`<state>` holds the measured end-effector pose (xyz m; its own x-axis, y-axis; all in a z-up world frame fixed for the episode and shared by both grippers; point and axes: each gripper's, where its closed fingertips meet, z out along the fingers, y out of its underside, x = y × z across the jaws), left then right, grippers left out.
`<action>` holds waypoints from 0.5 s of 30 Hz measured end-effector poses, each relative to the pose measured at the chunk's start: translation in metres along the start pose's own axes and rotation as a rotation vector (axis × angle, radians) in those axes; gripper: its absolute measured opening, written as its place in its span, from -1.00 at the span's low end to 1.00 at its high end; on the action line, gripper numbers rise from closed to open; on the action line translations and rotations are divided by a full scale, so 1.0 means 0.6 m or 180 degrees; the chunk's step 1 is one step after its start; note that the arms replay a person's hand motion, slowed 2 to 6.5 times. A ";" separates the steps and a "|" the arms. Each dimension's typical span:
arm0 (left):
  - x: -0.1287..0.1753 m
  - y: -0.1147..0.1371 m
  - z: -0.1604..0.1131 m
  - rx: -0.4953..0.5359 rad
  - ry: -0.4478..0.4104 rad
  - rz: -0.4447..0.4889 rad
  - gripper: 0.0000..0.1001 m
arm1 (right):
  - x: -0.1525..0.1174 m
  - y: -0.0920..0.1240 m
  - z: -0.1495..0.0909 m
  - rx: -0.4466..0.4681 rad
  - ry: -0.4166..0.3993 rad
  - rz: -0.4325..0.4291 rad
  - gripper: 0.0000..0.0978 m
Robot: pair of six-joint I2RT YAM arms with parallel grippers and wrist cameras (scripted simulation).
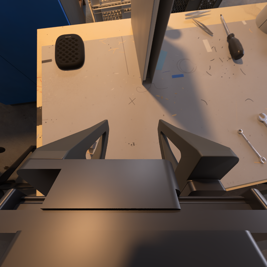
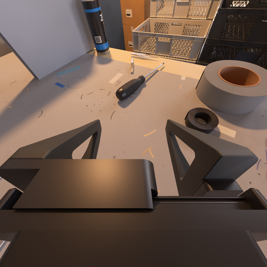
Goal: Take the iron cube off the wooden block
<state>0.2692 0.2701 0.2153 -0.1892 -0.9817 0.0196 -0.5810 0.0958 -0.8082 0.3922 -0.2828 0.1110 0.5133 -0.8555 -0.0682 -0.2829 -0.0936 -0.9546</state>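
Observation:
Only a bit of the iron cube and the wooden block shows, through the opening in my left gripper's left finger. My left gripper point(image 1: 132, 122) is open and empty above the scuffed worktop point(image 1: 101, 89), its dark fingers spread wide over bare surface. My right gripper point(image 2: 133, 122) is open and empty too, above the worktop point(image 2: 72, 115), with a small black tape roll point(image 2: 201, 119) just beyond its right finger.
Left wrist view: a black perforated pad point(image 1: 69, 52) far left, a grey upright post point(image 1: 150, 40), a screwdriver point(image 1: 232, 41), tweezers point(image 1: 202, 26), two spanners point(image 1: 251, 145). Right wrist view: screwdriver point(image 2: 132, 86), large grey tape roll point(image 2: 234, 86), spray can point(image 2: 96, 26), grey panel point(image 2: 43, 36), crates point(image 2: 170, 37) behind the table.

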 end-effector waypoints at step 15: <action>-0.070 0.046 -0.003 -0.0457 0.0001 0.0023 0.05 | -0.012 -0.006 -0.002 0.0019 -0.0077 -0.0015 0.55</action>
<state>0.2594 0.3143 0.1934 -0.1939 -0.9809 0.0142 -0.6870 0.1254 -0.7158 0.3889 -0.2770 0.1151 0.5341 -0.8424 -0.0708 -0.2757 -0.0944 -0.9566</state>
